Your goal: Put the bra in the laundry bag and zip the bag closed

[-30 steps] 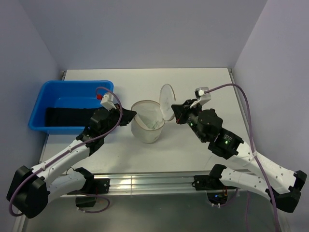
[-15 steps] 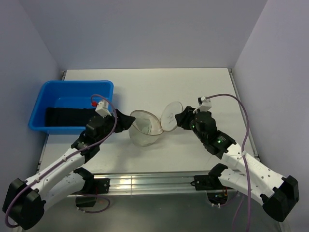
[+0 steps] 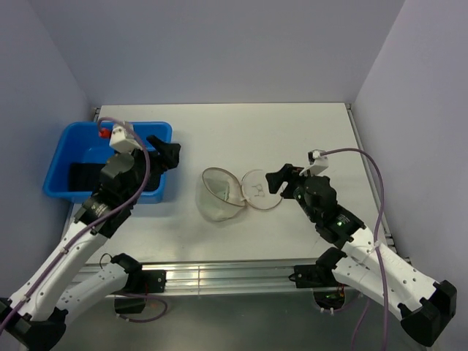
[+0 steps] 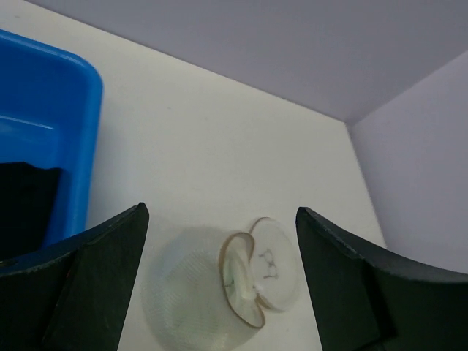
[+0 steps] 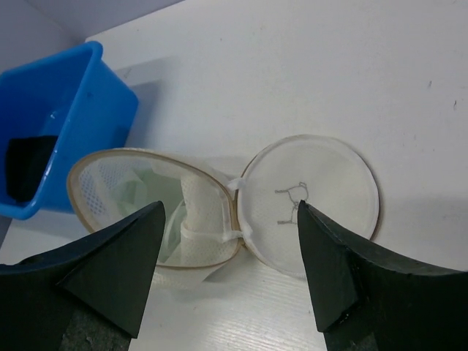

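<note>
White-mesh drum laundry bag (image 3: 219,194), tan rim: lying on table (image 3: 219,131), lid (image 3: 260,191) now dropped flat, pale lining inside. Left fingers (image 4: 102,278) open, withdrawn over blue plastic tub (image 3: 80,135); right fingers (image 5: 110,270) open, released.

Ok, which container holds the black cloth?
The blue tub on the left, black cloth on its floor. The round mesh bag holds only its pale lining.

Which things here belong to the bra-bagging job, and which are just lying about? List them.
Job:
- laundry bag, lying open with its lid flap out
- bra, black cloth in the blue tub

Lying about:
- blue tub
</note>
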`<state>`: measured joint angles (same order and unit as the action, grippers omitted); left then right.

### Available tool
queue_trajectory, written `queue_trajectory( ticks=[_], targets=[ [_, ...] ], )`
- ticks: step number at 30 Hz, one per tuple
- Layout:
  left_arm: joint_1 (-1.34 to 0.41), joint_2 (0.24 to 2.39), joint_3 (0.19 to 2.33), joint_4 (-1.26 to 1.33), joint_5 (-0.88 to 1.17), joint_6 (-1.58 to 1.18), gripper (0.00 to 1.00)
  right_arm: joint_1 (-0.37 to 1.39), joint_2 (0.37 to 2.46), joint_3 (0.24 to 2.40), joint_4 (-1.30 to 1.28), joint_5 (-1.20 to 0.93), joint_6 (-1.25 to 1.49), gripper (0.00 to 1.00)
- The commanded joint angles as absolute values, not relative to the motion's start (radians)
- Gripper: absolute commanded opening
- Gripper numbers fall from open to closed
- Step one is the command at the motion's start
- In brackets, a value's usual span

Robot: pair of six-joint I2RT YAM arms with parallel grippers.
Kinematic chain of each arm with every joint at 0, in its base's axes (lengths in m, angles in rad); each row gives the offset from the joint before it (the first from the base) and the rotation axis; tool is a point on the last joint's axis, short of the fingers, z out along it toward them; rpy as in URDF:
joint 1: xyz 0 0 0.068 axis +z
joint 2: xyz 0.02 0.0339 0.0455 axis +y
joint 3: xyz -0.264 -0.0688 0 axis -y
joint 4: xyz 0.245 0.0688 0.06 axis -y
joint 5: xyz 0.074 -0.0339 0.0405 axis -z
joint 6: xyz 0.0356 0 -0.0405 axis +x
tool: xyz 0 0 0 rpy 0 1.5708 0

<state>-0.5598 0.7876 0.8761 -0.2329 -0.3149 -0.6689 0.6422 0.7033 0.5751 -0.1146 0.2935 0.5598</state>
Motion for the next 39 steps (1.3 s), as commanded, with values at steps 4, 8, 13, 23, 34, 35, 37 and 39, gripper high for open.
queue_trajectory(
  ticks=[4, 8, 13, 23, 34, 35, 37, 39],
  targets=[
    [-0.328, 1.088, 1.142, -0.426, -0.286, -0.499, 0.87, 0.637, 0.652, 0.494, -0.04, 0.226, 0.491, 0.8],
    [-0.158, 1.28, 1.278, -0.567, -0.123, -0.437, 0.86, 0.635, 0.611, 0.447, -0.003, 0.183, 0.506, 0.79],
    [-0.045, 1.4, 1.249, -0.532, -0.158, -0.419, 0.87, 0.637, 0.578, 0.446, -0.005, 0.146, 0.505, 0.79],
    [0.092, 1.774, 1.328, -0.503, -0.198, -0.451, 0.9, 0.637, 0.526, 0.431, -0.005, 0.126, 0.502, 0.78],
    [0.118, 1.971, 1.397, -0.494, -0.204, -0.449, 0.82, 0.637, 0.568, 0.44, -0.005, 0.089, 0.5, 0.77],
    [0.118, 1.989, 1.402, -0.495, -0.204, -0.451, 0.8, 0.637, 0.572, 0.442, -0.005, 0.086, 0.499, 0.77],
    [0.118, 1.999, 1.404, -0.482, -0.198, -0.451, 0.68, 0.637, 0.571, 0.44, -0.005, 0.081, 0.496, 0.77],
    [0.118, 1.997, 1.394, -0.465, -0.204, -0.449, 0.46, 0.635, 0.563, 0.439, -0.005, 0.095, 0.497, 0.77]
  ],
)
